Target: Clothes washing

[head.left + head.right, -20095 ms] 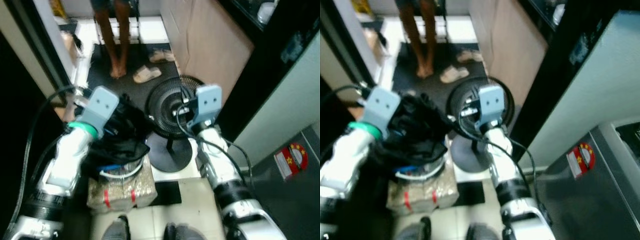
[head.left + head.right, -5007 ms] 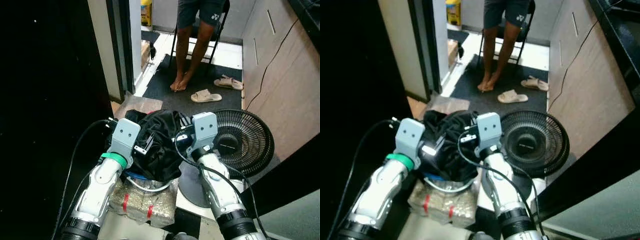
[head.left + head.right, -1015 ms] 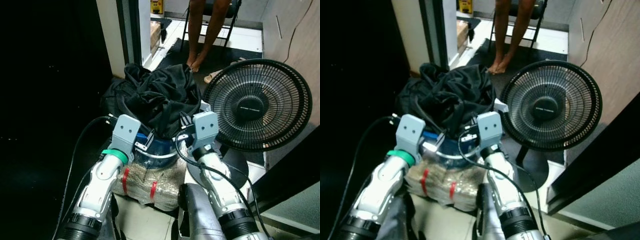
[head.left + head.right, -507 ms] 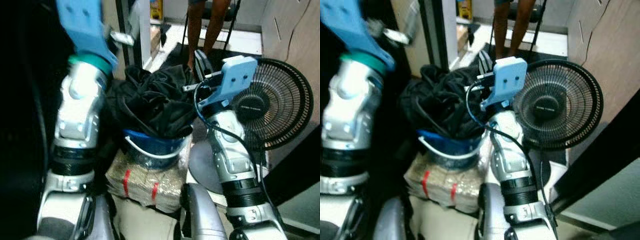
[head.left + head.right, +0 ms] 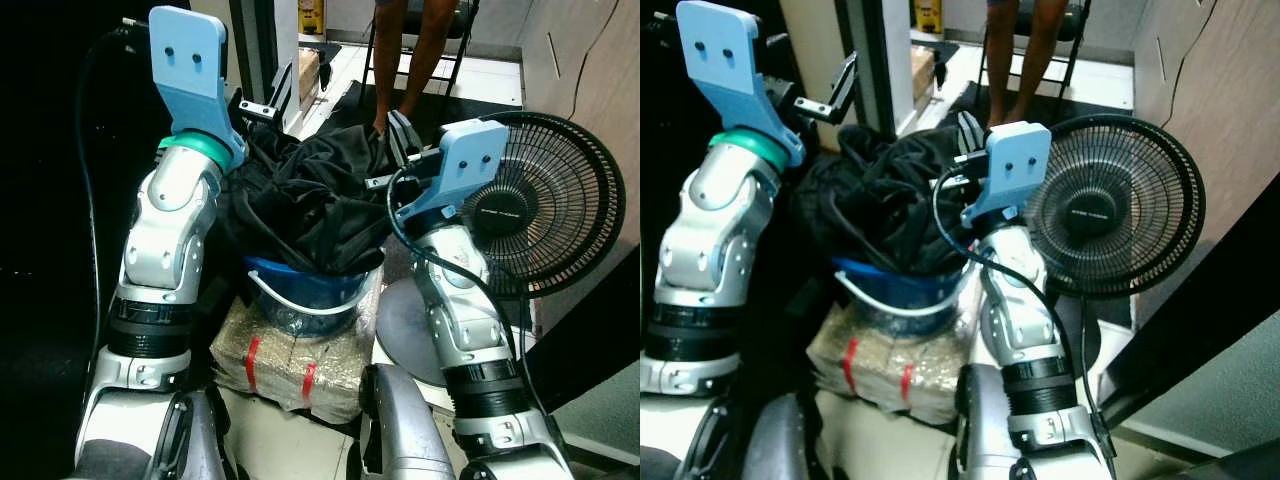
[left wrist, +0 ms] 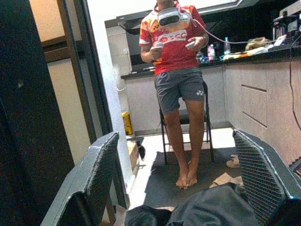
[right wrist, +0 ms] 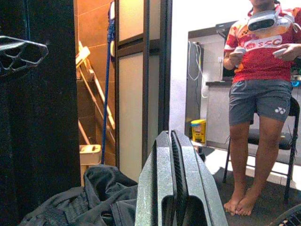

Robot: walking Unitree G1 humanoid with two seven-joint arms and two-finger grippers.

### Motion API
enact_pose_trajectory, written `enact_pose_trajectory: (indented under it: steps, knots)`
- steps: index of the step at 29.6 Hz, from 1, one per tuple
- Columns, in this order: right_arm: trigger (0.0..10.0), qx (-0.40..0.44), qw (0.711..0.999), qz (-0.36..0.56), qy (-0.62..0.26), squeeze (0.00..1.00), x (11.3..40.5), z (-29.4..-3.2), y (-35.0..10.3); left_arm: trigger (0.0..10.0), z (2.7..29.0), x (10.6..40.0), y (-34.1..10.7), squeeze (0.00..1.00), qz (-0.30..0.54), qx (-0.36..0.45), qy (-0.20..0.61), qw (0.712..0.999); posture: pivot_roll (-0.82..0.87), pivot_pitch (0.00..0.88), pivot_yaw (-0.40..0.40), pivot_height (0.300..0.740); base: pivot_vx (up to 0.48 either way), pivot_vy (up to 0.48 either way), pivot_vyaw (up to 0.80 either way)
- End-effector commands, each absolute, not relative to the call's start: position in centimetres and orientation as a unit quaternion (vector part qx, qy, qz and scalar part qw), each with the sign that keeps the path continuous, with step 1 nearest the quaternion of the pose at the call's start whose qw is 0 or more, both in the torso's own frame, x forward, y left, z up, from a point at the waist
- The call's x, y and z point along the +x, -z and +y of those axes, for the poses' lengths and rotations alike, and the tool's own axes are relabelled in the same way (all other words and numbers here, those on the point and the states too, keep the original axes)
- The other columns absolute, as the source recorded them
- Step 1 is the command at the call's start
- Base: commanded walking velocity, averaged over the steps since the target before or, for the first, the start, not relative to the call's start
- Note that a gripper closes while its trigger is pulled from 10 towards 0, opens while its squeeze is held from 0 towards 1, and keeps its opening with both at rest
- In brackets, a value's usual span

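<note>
Left claw (image 5: 262, 100) gapes empty above the heaped black clothes (image 5: 310, 205) in the blue plastic bucket (image 5: 305, 290); right claw (image 7: 176, 188) pressed closed, empty. Best drop straight down, pinch deep.

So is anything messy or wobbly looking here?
Yes. The black clothes are heaped well above the blue bucket and spill over its rim. The bucket sits on a wrapped bundle rather than the floor, which looks unsteady.

Matt black cloth (image 5: 310, 195) heaped in a glossy blue plastic bucket (image 5: 310, 290).
</note>
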State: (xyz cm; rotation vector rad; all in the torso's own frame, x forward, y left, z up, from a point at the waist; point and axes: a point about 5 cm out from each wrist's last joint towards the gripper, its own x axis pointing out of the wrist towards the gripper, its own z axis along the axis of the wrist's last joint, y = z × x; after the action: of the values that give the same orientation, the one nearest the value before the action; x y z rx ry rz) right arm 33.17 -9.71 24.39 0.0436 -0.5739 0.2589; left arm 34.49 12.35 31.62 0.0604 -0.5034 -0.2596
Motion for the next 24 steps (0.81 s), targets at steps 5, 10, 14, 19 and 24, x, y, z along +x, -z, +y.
enact_pose_trajectory:
  steps: [5, 10, 14, 19, 24]
  knots:
    - [10.0, 0.031, 0.951, -0.28, -0.129, 0.0, 33.08, -9.71, -24.57, 10.0, 12.52, 34.36, -32.11, 0.0, -0.249, 0.028, 0.127, 0.96, -0.03, 0.015, 0.042, 0.48, 0.0, 0.0, 0.0]
    - [10.0, 0.031, 0.951, -0.279, -0.129, 0.0, 33.07, -9.71, -24.56, 10.0, 12.52, 34.32, -32.09, 0.0, -0.248, 0.027, 0.128, 0.96, -0.03, 0.015, 0.042, 0.48, 0.0, 0.0, 0.0]
    - [10.0, 0.031, 0.951, -0.279, -0.129, 0.0, 33.06, -9.71, -24.56, 10.0, 12.52, 34.31, -32.09, 0.0, -0.247, 0.027, 0.128, 0.96, -0.03, 0.015, 0.042, 0.48, 0.0, 0.0, 0.0]
    - [10.0, 0.031, 0.951, -0.279, -0.129, 0.0, 33.06, -9.71, -24.56, 10.0, 12.52, 34.31, -32.1, 0.0, -0.247, 0.027, 0.128, 0.96, -0.03, 0.015, 0.042, 0.48, 0.0, 0.0, 0.0]
    - [10.0, 0.031, 0.951, -0.278, -0.129, 0.0, 33.06, -9.71, -24.57, 10.0, 12.52, 34.31, -32.1, 0.0, -0.246, 0.027, 0.128, 0.96, -0.03, 0.015, 0.042, 0.48, 0.0, 0.0, 0.0]
